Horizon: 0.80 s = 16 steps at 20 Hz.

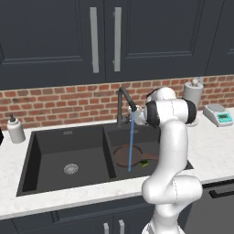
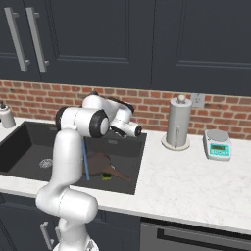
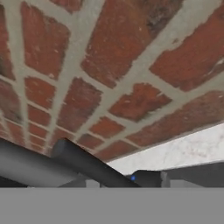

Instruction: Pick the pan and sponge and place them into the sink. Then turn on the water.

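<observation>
Hand (image 2: 138, 130) sits up behind the faucet (image 1: 124, 104), near the brick wall (image 3: 109, 65); its fingers are open, with a wide gap between them. Hand view looks along the dark faucet tube at brick and a strip of white bench (image 3: 183, 151). Water (image 1: 131, 144) is running: a thin blue stream drops from the spout into the right basin of the sink (image 1: 68, 137). Pan (image 1: 130, 153) lies in that basin under the stream, sponge (image 1: 144, 162) just beside it, near its handle. Judgement: both placements done, tap step looks done too, so the task is essentially complete. Next move, if any, calls for pulling the hand up and back clear of the faucet neck without knocking the lever off. Around: soap bottle (image 1: 15, 130) left of the sink, paper towel roll (image 2: 178, 122) and kitchen scale (image 2: 218, 144) to the right, well apart. Nothing blocks retreat but the faucet.
</observation>
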### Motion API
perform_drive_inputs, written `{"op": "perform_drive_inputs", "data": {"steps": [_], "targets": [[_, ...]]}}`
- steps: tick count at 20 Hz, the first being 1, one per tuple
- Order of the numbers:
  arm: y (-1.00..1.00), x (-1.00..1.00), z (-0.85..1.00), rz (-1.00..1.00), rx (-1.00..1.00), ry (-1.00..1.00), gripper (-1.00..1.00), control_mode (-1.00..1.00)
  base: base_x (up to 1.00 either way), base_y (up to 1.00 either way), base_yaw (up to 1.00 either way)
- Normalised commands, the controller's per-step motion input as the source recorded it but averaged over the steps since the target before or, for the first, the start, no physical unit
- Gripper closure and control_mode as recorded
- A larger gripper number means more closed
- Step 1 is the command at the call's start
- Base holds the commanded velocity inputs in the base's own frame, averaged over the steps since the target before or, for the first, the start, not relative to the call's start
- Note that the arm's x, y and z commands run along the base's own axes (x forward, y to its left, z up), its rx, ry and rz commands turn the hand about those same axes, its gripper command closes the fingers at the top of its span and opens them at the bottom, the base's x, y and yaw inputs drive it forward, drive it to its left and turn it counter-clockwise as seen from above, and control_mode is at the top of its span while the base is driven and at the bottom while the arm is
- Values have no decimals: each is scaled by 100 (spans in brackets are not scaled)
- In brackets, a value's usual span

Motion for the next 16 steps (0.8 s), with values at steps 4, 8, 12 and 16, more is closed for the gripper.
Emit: {"op": "perform_drive_inputs", "data": {"steps": [4,8,12,16], "targets": [[0,0,0,-2,23,0,100,-100,0,0,0],[0,0,0,-2,16,0,100,-100,0,0,0],[0,0,-6,-2,7,0,100,-100,0,0,0],[5,0,-12,0,0,0,100,-100,0,0,0]]}}
